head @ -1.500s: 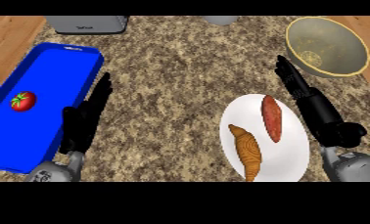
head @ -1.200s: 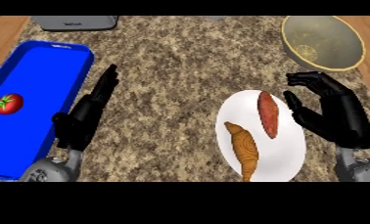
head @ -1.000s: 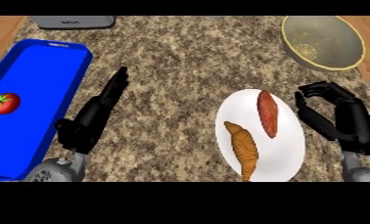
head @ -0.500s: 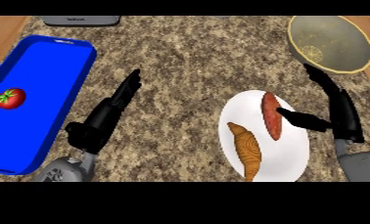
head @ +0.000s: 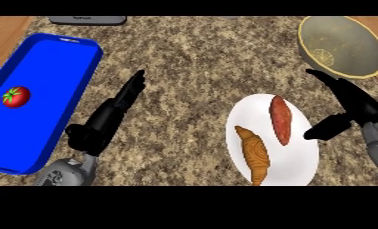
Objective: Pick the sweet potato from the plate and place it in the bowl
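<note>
At the plate (head: 295,159) rim, the right hand (head: 354,105) splays wide near the sweet potato (head: 281,119)

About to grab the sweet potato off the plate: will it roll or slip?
Likely rigid: the sweet potato looks solid. Its rounded, tapered form may roll on the flat plate if nudged. The narrow ends could slip; mid-body seems safer.

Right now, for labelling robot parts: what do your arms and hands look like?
The left hand and right hand are black, with slim fingers and a thumb. The left forearm and right forearm are grey and rounded. No cables show, but the left forearm has dark markings.
</note>
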`<state>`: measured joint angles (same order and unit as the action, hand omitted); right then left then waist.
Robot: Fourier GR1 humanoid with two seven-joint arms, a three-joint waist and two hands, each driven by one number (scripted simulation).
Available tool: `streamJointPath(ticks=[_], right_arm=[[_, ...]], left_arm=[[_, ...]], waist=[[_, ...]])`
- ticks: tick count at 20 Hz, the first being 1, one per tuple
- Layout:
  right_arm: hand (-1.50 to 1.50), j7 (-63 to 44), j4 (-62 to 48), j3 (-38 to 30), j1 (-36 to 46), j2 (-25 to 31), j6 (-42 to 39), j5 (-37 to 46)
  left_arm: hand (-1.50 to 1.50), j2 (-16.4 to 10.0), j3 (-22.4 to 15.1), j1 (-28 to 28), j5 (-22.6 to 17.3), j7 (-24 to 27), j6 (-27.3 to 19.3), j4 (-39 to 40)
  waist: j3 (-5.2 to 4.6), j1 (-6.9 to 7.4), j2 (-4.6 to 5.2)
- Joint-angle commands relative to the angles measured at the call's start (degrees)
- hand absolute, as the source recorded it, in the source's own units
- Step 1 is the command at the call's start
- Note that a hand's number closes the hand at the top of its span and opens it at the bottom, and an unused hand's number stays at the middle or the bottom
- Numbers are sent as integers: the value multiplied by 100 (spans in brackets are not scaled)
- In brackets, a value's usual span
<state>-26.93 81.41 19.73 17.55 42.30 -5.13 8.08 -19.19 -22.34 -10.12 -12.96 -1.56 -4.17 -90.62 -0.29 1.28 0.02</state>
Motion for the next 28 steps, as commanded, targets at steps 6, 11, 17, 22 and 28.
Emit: streamJointPath(ticks=[6, 11, 17, 22, 28], right_arm=[[-150, -3043, 685, 167, 1250, -343, -2027, -1329], [-150, -3622, 785, 77, 1192, -690, -2140, -1348], [-150, -3212, 409, 260, 1120, -1155, -1874, -538], [-150, -2570, 406, 223, 741, -1236, -1777, 256], [-150, -2948, 1016, 87, 588, -1524, -1647, 809]], left_arm=[[0, 204, 151, -189, 60, -77, 27, 273], [0, 288, 291, -68, 144, -120, 157, 184], [0, 276, 371, 335, 317, 11, 355, -46], [0, 398, 687, -51, 414, -58, 509, 216], [0, 422, 692, 348, 506, -627, 491, -626]], waist=[[20, -109, -10], [26, -129, -12], [28, -92, -7], [29, -115, 1], [29, -107, -11]])
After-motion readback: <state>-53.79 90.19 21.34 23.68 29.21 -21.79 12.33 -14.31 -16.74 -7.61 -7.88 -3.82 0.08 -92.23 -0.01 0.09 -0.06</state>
